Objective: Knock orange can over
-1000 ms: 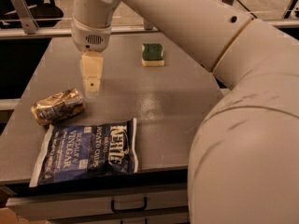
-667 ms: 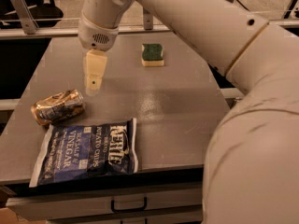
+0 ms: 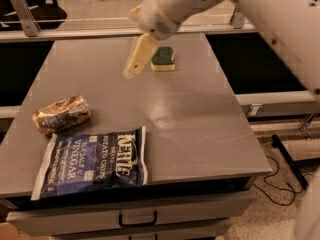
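The orange can point(image 3: 61, 114) lies on its side near the left edge of the grey table point(image 3: 200, 119), its orange-gold body with pale swirls turned toward me. My gripper point(image 3: 134, 65) hangs in the air above the middle back of the table, tilted down to the left, well to the right of and behind the can. It touches nothing.
A blue Kettle chip bag point(image 3: 95, 162) lies flat in front of the can at the table's front left. A green and yellow sponge point(image 3: 163, 58) sits at the back, just right of the gripper. Drawers run under the table's front edge. My arm fills the upper right.
My gripper has risen and swung right and back, away from the can, and now tilts. The can, bag and sponge have not moved.
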